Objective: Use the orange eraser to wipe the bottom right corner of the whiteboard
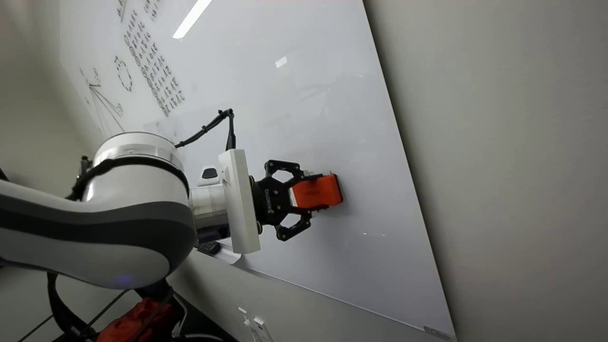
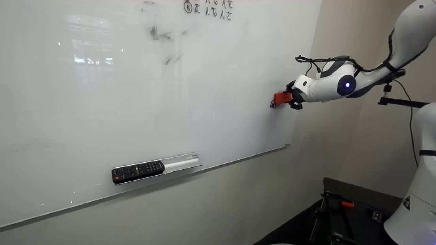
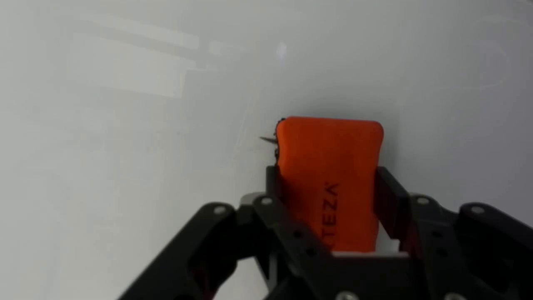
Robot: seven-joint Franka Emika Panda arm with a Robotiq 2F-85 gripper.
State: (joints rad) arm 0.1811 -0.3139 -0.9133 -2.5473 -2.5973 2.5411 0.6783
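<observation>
A plain greyish wall [image 1: 513, 142] stands behind, and a bright light reflection [image 1: 192, 19] shows.

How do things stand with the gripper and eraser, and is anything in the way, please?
Gripper clamped on orange eraser. Eraser at whiteboard, contact unclear; dark scribble at its edge. No obstacle seen; remote sits well left.

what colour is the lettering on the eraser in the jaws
The lettering on the orange eraser is black, showing best in the wrist view.
</observation>
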